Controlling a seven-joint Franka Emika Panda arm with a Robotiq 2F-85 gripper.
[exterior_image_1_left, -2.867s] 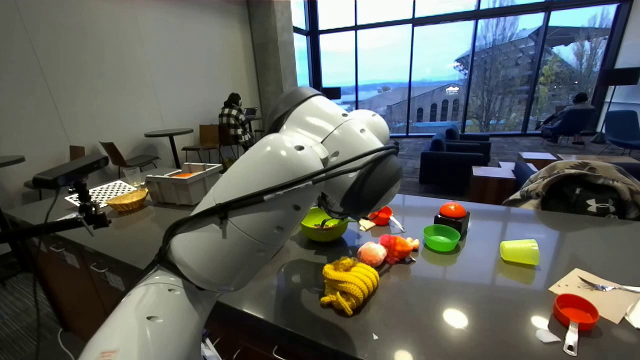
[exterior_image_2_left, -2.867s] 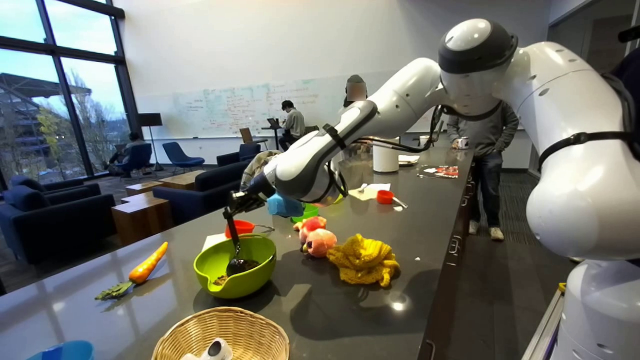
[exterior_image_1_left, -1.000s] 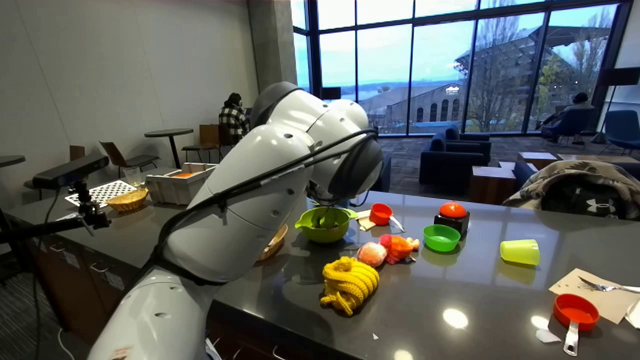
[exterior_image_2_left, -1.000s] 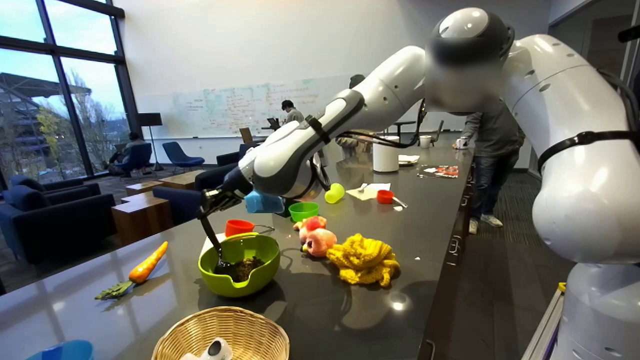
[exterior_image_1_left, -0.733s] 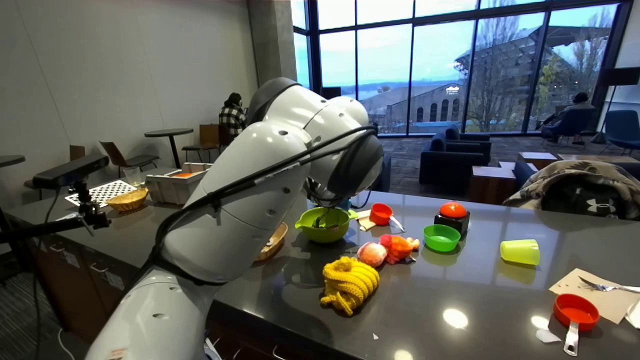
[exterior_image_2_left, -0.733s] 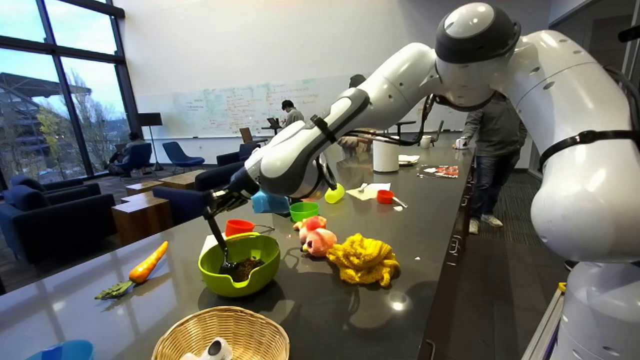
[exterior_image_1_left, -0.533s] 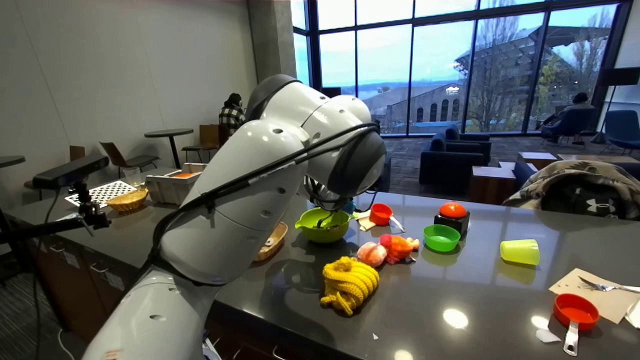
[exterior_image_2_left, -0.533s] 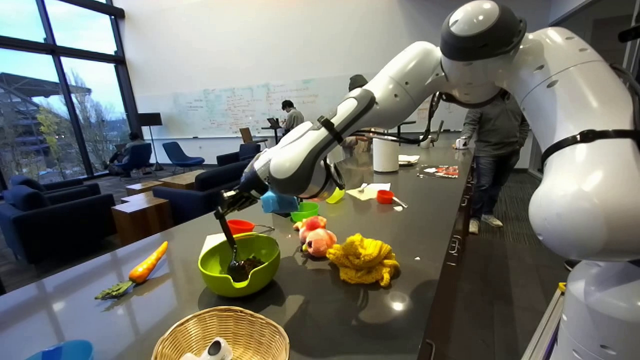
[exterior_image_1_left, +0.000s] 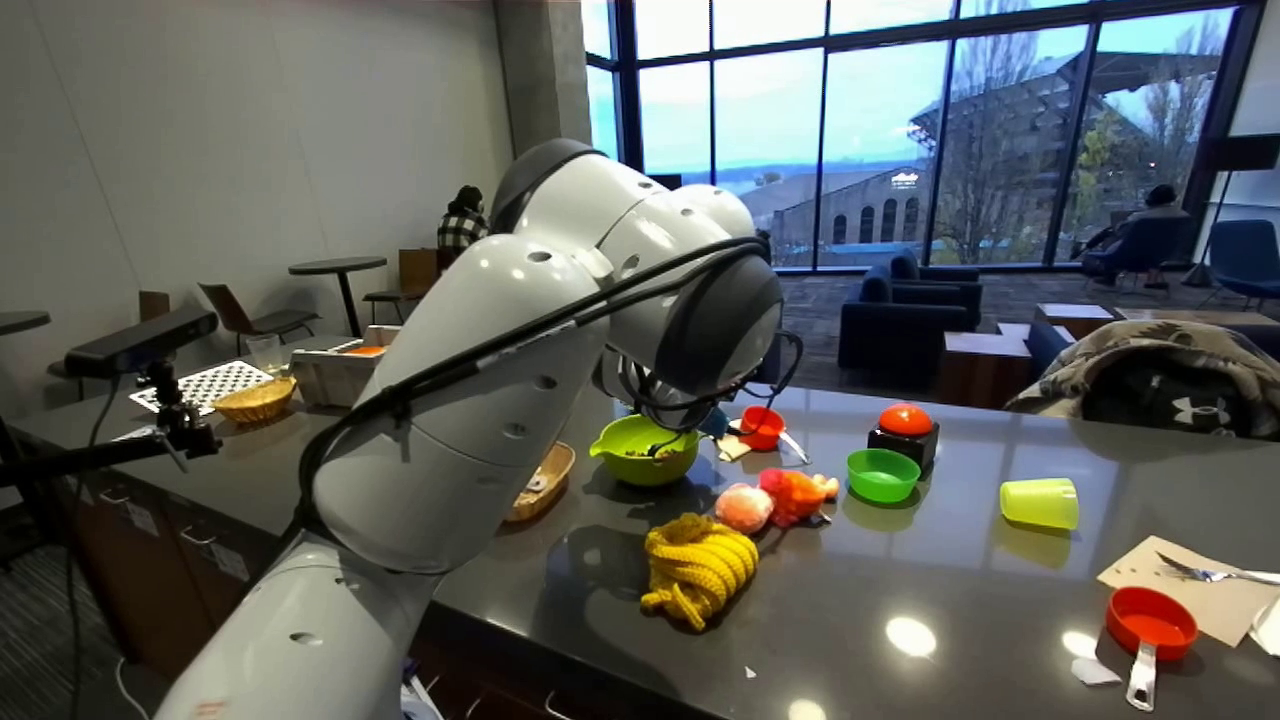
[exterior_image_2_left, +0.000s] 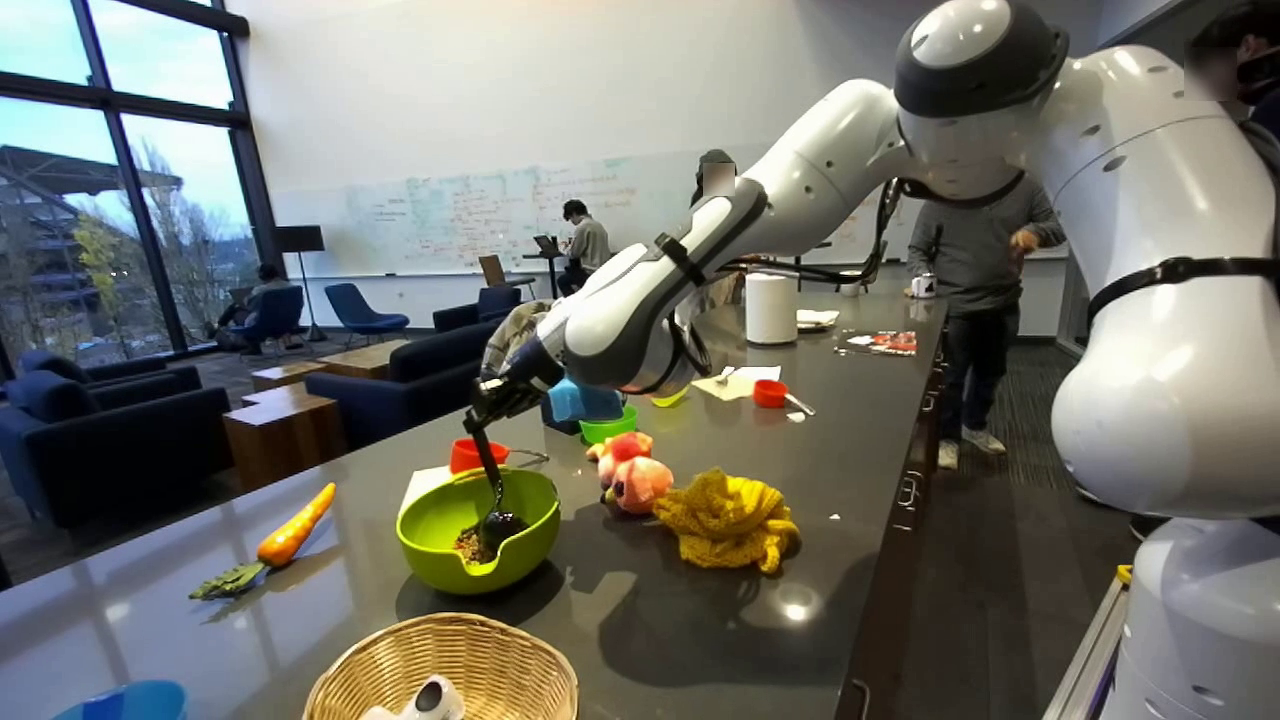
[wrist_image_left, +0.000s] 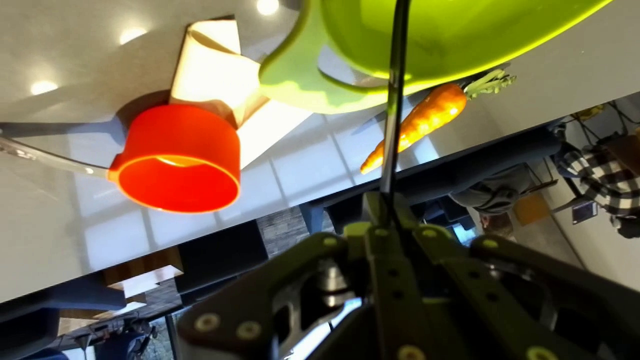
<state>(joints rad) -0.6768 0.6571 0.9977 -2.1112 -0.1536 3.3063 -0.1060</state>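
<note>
Gripper (wrist_image_left: 387, 207), fingers pinched on blk. spoon (exterior_image_2_left: 487, 460), dips it in grn. bowl (exterior_image_2_left: 437, 565) betw. carrot (exterior_image_2_left: 293, 535), left, and plush toy (exterior_image_2_left: 640, 487), right; likely mid-stir, next move prob. calls for low sweep inside rim.

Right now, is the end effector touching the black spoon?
Touching. The wrist view shows the end effector shut on the black spoon, its handle emerging from between the closed jaws with no visible gap.
</note>
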